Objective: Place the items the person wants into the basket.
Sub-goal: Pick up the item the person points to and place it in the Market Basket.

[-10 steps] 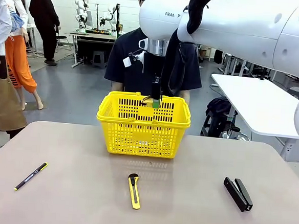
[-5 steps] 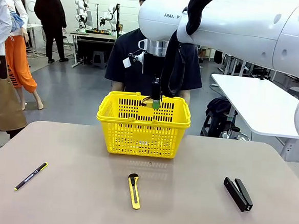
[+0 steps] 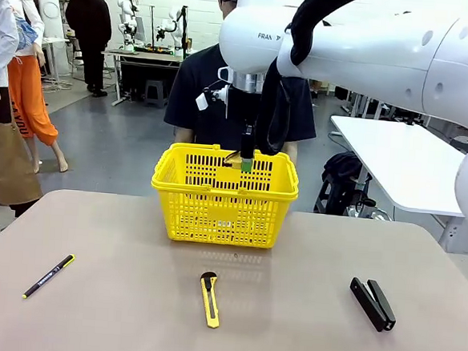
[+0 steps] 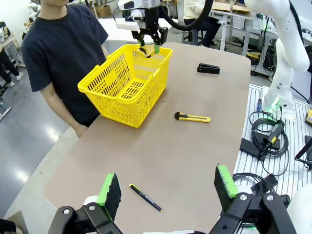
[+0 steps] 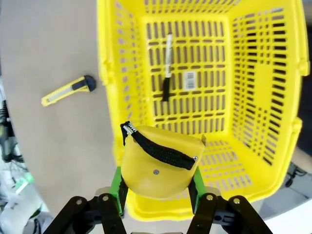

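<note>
Slightly lower now, right fingers [image 5: 117, 187] clamp the tape measure [image 5: 158, 168] above the basket [image 5: 103, 73]; left fingers [image 4: 225, 180] spread wide.

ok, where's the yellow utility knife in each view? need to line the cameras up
Front view: utility knife lies lower centre, just in front of the basket.
Left wrist view: right of centre, to the right of the basket.
Right wrist view: upper left, outside the basket's left wall, up-left of the tape measure.
Shared landmark: the yellow basket.
</note>
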Controlling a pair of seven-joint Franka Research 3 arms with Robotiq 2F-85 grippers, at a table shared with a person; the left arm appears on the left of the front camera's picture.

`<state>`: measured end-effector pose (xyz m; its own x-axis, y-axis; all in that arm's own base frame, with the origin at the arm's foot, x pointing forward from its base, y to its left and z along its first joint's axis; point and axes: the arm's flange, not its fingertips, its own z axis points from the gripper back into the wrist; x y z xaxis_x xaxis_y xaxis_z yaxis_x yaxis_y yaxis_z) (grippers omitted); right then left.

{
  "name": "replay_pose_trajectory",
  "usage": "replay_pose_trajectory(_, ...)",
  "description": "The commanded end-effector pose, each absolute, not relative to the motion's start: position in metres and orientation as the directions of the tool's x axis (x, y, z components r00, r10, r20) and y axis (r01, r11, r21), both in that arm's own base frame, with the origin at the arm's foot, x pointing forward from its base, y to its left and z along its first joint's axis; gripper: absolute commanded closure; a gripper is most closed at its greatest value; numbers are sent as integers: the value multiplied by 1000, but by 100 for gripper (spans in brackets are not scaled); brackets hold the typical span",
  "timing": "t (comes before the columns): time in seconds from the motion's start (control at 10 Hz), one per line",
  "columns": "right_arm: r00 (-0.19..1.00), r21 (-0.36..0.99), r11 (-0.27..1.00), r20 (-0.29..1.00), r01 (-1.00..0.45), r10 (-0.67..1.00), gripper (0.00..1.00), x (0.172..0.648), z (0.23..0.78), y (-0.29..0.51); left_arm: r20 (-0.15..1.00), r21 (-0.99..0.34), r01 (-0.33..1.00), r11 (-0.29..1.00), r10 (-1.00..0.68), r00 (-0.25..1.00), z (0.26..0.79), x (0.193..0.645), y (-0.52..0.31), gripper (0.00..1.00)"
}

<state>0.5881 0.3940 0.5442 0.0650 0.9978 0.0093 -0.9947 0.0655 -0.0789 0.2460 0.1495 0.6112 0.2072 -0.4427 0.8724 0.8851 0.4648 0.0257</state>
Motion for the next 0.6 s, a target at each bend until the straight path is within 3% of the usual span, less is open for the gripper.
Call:
replay_pose_trajectory(0.0, 15, -132, 24, 67, -991, 998, 37, 610, 538, 390, 877, 45, 892, 451, -444, 180, 610, 246, 151, 0)
replay_pose_trajectory(0.1, 23, -169, 35, 72, -985, 997, 37, 622, 531, 390, 877, 45, 892, 451, -444, 180, 610, 246, 151, 0)
replay_pose_trajectory(0.5, 61, -107, 71, 96, -992, 994, 37, 669, 492, 385, 877, 45, 892, 451, -444, 180, 610, 246, 151, 0)
